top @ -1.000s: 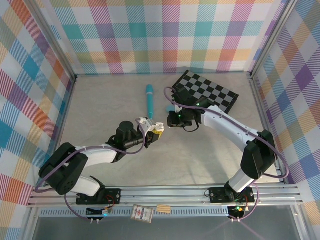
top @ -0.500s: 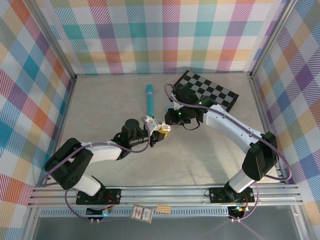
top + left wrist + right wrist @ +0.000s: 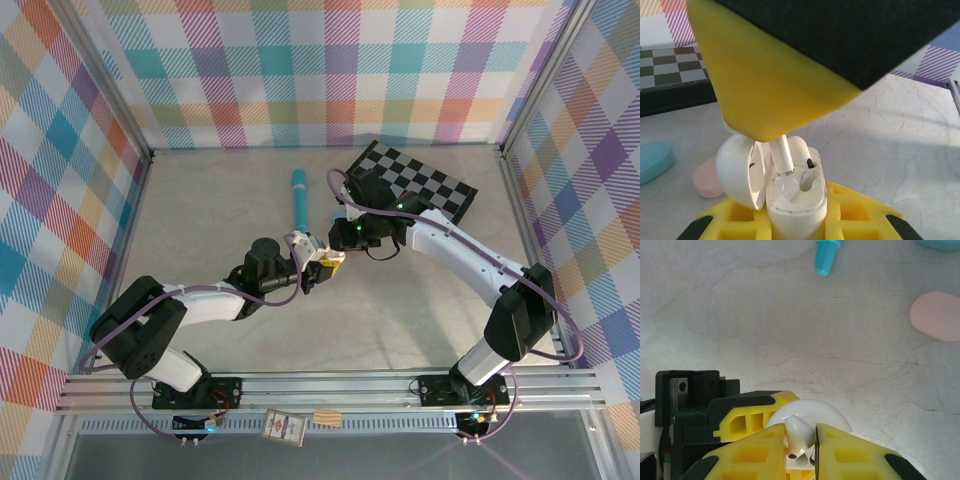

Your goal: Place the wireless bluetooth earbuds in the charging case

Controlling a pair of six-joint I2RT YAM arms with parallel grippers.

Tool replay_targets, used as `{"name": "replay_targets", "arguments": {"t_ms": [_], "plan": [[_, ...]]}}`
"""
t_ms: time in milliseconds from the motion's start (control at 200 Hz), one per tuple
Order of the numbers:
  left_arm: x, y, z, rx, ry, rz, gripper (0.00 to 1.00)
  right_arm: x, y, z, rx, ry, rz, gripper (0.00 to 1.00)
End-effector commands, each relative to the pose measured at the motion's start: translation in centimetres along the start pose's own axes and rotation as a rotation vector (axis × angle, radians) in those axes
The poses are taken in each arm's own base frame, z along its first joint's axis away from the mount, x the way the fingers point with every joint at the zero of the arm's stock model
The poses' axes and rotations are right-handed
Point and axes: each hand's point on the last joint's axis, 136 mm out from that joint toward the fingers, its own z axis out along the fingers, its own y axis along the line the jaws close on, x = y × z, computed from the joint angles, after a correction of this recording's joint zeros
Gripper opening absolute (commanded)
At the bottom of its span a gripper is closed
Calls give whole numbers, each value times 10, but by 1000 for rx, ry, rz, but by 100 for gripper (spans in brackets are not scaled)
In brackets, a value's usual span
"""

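Observation:
My left gripper (image 3: 320,266) is shut on a white charging case (image 3: 795,210), held upright with its lid (image 3: 735,170) swung open to the left. One white earbud (image 3: 799,150) sits in the case's right slot. Directly above, my right gripper (image 3: 800,440) is shut on a second white earbud (image 3: 801,436). That earbud's stem (image 3: 781,155) points down, its tip at the mouth of the left slot. In the top view the right gripper (image 3: 345,246) meets the left one at mid-table.
A pink oval case (image 3: 937,316) and a light blue one (image 3: 652,161) lie on the table just beyond the grippers. The long teal pen (image 3: 299,197) lies farther back, and a checkerboard (image 3: 415,185) sits at the back right.
The left gripper has carried the case right and slightly forward, under the right gripper. The right gripper has barely moved in the last half second.

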Motion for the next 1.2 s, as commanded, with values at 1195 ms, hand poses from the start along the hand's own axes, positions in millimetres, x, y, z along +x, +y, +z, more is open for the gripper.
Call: {"name": "replay_targets", "arguments": {"t_ms": [1195], "plan": [[-55, -8, -4, 33, -129, 11, 0, 9, 0, -7, 46, -4, -106, 20]]}}
